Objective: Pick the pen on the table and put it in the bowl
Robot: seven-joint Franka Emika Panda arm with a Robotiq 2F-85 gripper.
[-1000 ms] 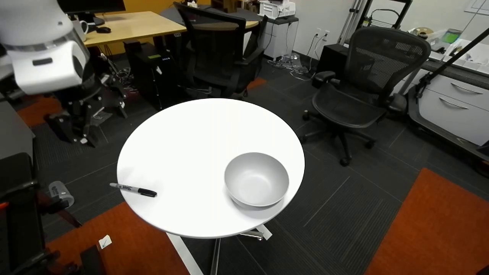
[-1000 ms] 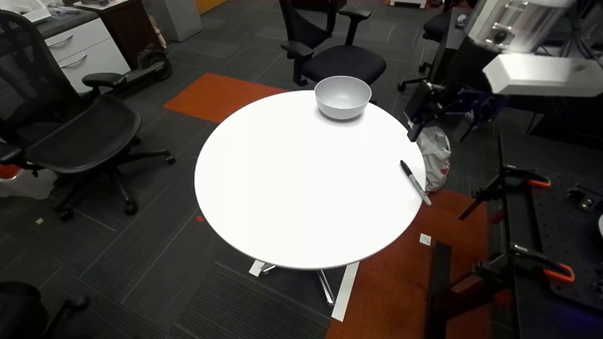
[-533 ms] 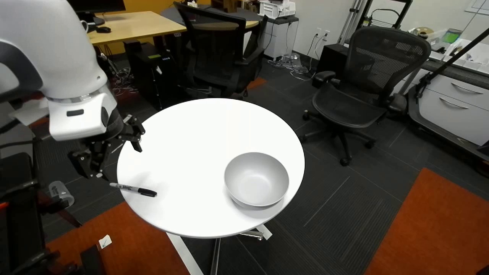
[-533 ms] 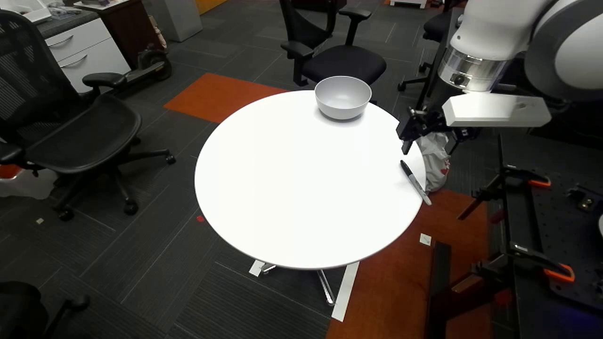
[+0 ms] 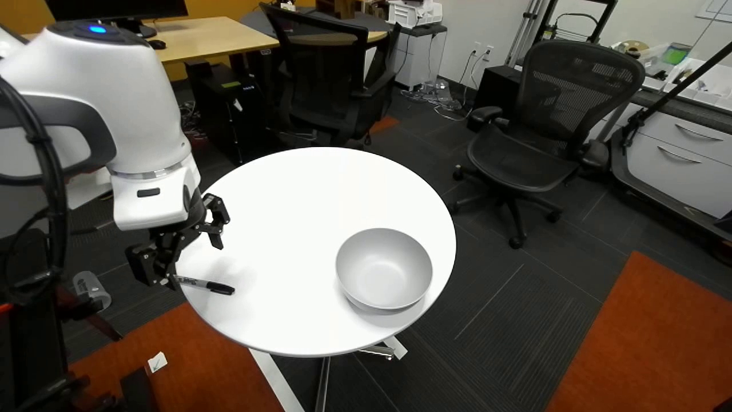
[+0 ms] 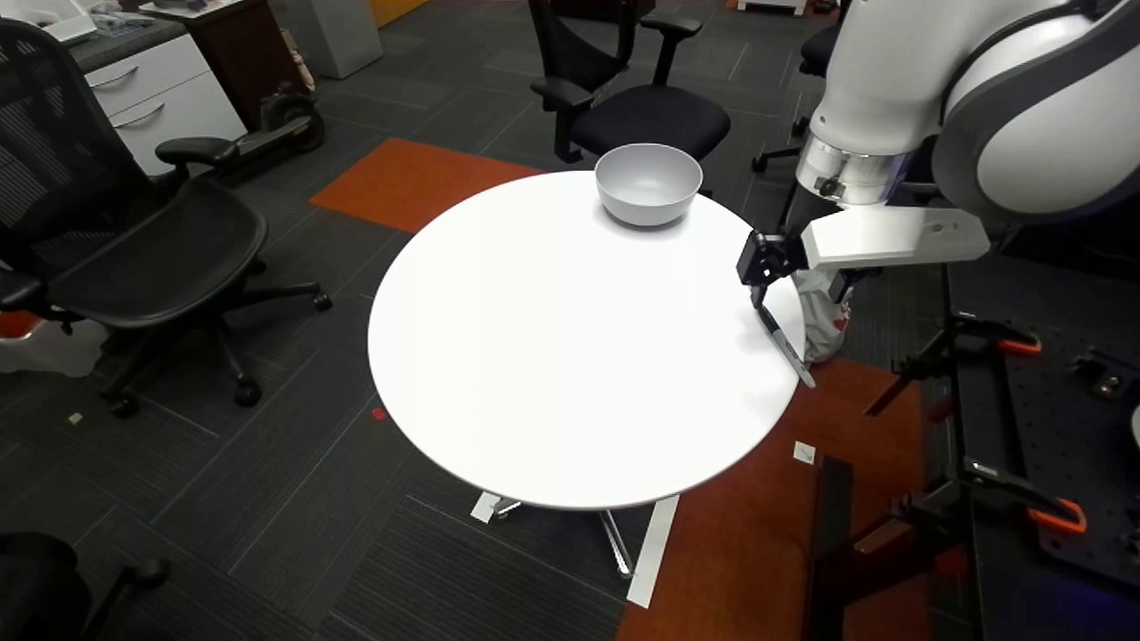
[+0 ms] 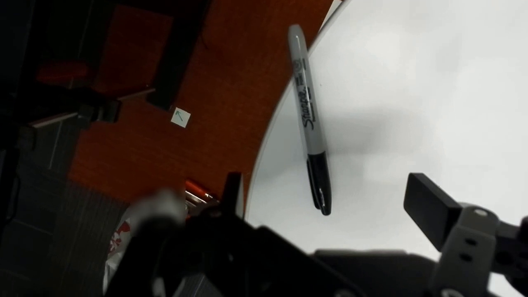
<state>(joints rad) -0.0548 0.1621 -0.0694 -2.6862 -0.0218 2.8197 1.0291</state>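
The pen, grey with a black cap, lies near the edge of the round white table. In the wrist view the pen has its grey end sticking out past the table edge. My gripper is open and empty, just above the pen; one finger hides the grey end in that exterior view. In the wrist view the gripper has its fingers apart, with the black cap between and a little ahead of them. The grey bowl stands on the table; it also shows in an exterior view.
A black workbench with orange-tipped clamps stands beside the table on the robot's side. A plastic bag is on the floor there. Black office chairs stand around, and a wooden desk is behind.
The arm has moved in over the table's edge and come down, bringing the open gripper from beside the table to just above the pen. The pen and bowl have not moved.
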